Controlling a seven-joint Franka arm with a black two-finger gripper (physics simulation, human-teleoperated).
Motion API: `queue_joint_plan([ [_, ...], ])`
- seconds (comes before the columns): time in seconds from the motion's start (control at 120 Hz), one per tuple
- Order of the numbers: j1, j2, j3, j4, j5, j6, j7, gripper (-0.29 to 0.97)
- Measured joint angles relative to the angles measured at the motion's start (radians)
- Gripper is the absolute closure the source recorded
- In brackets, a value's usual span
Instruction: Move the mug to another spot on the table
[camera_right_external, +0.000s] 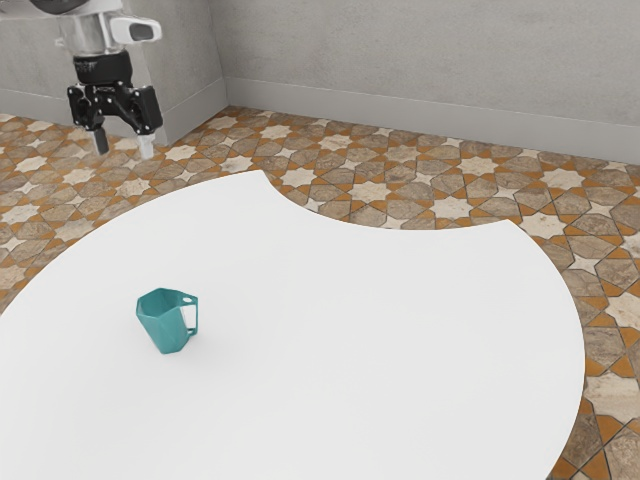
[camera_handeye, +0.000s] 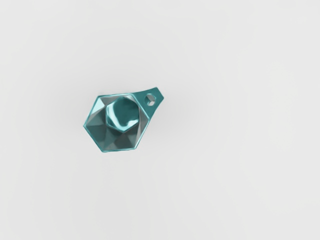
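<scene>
Exterior view: white tbl (camera_right_external: 350, 330) w/ mug (camera_right_external: 166, 320) upright; star-tile floor (camera_right_external: 400, 190), grey wall (camera_right_external: 420, 50).

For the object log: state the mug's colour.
The mug is teal all over, shown best in the wrist view.

A bare simulated room: patterned star-tile floor (camera_right_external: 420, 190), plain grey concrete walls (camera_right_external: 420, 50), and a round white worktop (camera_right_external: 350, 330)
</scene>
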Motion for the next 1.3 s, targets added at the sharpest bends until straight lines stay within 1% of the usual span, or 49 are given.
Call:
queue_joint_plan([
  [0.108, 0.002, 0.001, -0.001, -0.008, 0.009, 0.069, 0.014, 0.02],
  [0.167, 0.003, -0.02, -0.003, -0.038, 0.012, 0.094, 0.019, 0.02],
  [0.258, -0.002, -0.083, -0.005, -0.172, 0.014, 0.146, 0.026, 0.03],
  [0.333, -0.006, -0.104, -0.005, -0.263, 0.016, 0.186, 0.031, 0.03],
  [0.608, -0.018, -0.102, -0.007, -0.477, 0.019, 0.366, 0.046, 0.03],
  [0.733, -0.023, -0.089, -0.01, -0.515, 0.022, 0.466, 0.064, 0.03],
  [0.883, 0.019, -0.083, -0.08, -0.539, 0.052, 0.571, 0.128, 0.03],
  [0.958, 0.029, -0.085, -0.118, -0.57, 0.085, 0.62, 0.176, 0.03],
  [1.067, -0.006, -0.082, -0.135, -0.63, 0.113, 0.685, 0.249, 0.03],
  [1.133, -0.029, -0.057, -0.152, -0.649, 0.124, 0.715, 0.291, 0.03],
  [1.258, -0.129, 0.006, -0.164, -0.651, 0.159, 0.752, 0.357, 0.03],
  [1.3, -0.148, 0.026, -0.165, -0.65, 0.17, 0.763, 0.376, 0.03],
])
